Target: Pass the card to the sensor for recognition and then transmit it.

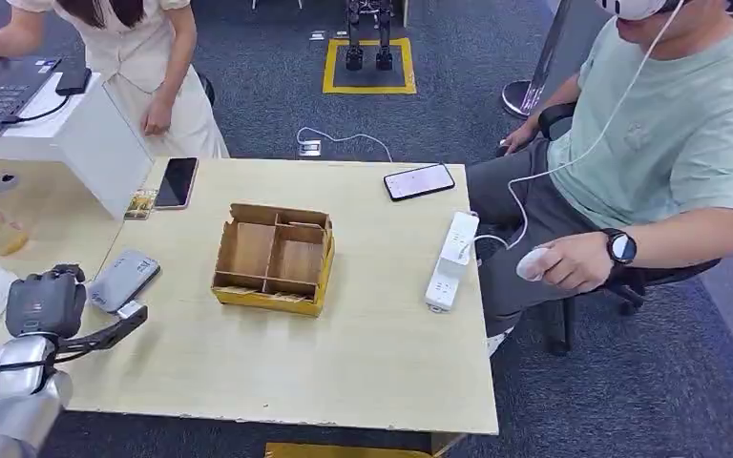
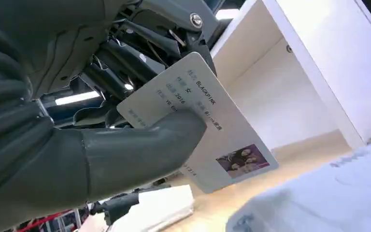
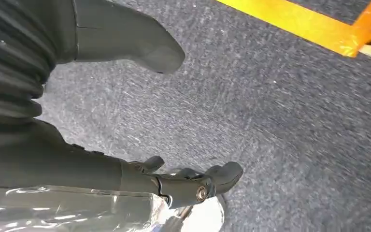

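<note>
One card [image 2: 207, 130] in play: the left hand [image 1: 48, 303] clamps it between thumb [image 2: 140, 150] and fingers, printed face out, right beside the grey card reader [image 1: 122, 279] on the table [image 1: 344, 372], presumably angled so the reader can scan it. Right hand [image 3: 125, 121] hangs over the carpet, fingers loosely apart, holding nothing. The divided cardboard box [image 1: 274, 258] mid-table is probably the drop point after the scan.

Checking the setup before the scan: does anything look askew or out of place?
Nothing stands out. The left hand holds the card firmly near the grey sensor; the divided box, phones and power strip lie flat on the table.
</note>
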You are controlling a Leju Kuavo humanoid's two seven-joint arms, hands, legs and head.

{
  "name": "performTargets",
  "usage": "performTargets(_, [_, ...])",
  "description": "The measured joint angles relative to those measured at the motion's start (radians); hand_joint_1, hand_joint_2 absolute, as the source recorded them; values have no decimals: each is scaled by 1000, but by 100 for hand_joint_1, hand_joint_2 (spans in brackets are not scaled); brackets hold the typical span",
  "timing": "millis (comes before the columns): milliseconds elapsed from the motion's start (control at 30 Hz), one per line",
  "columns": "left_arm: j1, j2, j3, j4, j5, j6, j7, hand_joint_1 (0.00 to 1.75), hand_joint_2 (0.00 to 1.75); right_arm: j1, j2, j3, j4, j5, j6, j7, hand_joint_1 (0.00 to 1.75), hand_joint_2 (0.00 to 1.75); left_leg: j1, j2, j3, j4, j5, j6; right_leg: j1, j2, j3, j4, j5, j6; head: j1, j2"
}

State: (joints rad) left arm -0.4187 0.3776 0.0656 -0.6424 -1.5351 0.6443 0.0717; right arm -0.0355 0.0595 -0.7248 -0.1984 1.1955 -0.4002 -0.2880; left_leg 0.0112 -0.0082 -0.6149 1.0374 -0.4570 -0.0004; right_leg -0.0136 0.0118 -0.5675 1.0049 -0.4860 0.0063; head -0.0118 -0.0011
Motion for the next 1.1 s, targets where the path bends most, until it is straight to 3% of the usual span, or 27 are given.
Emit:
performTargets(600, [68,-84,15,-21,15,0,-58,175,175,-5,5,-32,0,5,-1,-1,0,175,0,-1,0,0,0,0,0,-1,1,0,0,0,0,0])
performTargets(800, [68,-108,15,-32,97,0,-122,175,175,-5,5,-43,0,15,-1,-1,0,175,0,-1,0,0,0,0,0,-1,1,0,0,0,0,0])
performTargets(1100, [68,-137,15,-34,84,0,-117,175,175,-5,6,-52,0,16,-1,-2,0,175,0,-1,0,0,0,0,0,-1,1,0,0,0,0,0])
